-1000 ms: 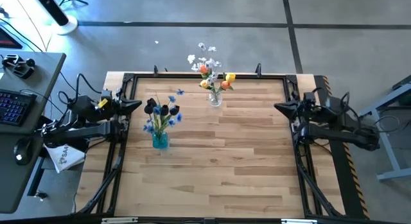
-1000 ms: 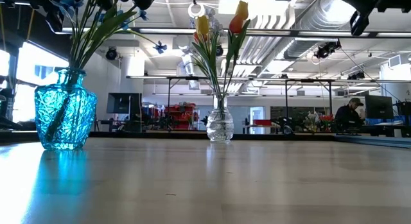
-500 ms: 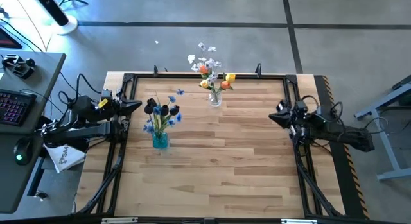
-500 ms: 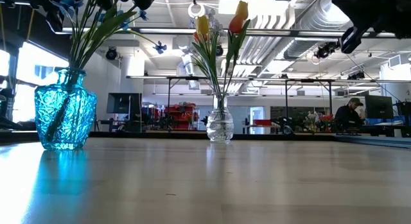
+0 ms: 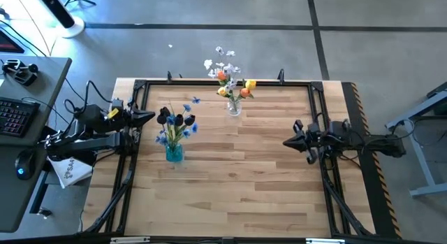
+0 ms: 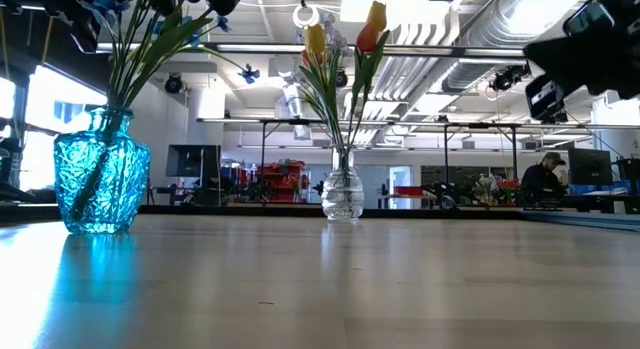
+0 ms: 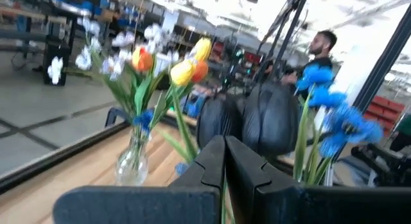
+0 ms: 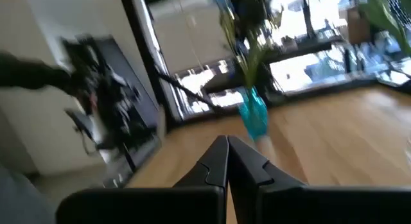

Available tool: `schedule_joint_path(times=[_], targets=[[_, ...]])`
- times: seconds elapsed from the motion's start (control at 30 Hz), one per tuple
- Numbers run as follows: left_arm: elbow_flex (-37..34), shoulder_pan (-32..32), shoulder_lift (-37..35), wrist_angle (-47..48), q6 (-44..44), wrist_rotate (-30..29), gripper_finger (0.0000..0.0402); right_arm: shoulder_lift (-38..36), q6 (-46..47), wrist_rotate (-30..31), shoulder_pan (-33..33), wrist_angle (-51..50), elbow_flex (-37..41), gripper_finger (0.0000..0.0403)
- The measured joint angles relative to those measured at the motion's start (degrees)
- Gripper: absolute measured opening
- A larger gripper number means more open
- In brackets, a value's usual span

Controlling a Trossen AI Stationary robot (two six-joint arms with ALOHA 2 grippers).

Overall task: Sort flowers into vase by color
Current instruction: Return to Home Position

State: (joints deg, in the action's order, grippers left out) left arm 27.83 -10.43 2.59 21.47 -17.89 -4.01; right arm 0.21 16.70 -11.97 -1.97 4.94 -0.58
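Observation:
A blue glass vase (image 5: 174, 154) stands on the table's left part and holds dark purple tulips (image 5: 176, 120) and small blue blossoms (image 5: 191, 104). A clear glass vase (image 5: 234, 108) stands near the far edge and holds yellow and orange-red tulips (image 5: 238, 87) with white-lilac sprigs (image 5: 222, 62). Both vases show in the low view: blue vase (image 6: 100, 179), clear vase (image 6: 342, 196). My left gripper (image 5: 150, 115) is shut, at the table's left edge beside the purple tulips. My right gripper (image 5: 286, 142) is shut, over the table's right part, pointing left.
A black frame (image 5: 223, 82) runs around the table's edges. The bare wooden top (image 5: 237, 181) spreads between the vases and the near edge. A desk with a keyboard (image 5: 14, 115) stands left of the table. A person sits in the room beyond (image 6: 543, 179).
My right gripper has moved from the table's right edge toward the near edge and inward toward the table's middle, and the arm has swung so it now points left. In the low view it has come down. The vases, flowers and left arm have kept still.

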Motion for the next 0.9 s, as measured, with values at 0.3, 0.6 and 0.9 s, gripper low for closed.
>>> schedule_joint_path(times=[0.3,0.6,0.9], targets=[[0.0,0.0,0.0,2.72,0.02,0.0,0.0,0.04,-6.09,5.45,0.32,-3.07,0.02,0.0],[0.0,0.0,0.0,4.21,0.05,-0.02,0.0,0.07,-6.47,5.79,0.3,-3.09,0.02,0.0],[0.0,0.01,0.02,3.64,1.97,-2.19,0.0,0.07,-6.31,5.79,0.3,-3.11,0.04,0.0]])
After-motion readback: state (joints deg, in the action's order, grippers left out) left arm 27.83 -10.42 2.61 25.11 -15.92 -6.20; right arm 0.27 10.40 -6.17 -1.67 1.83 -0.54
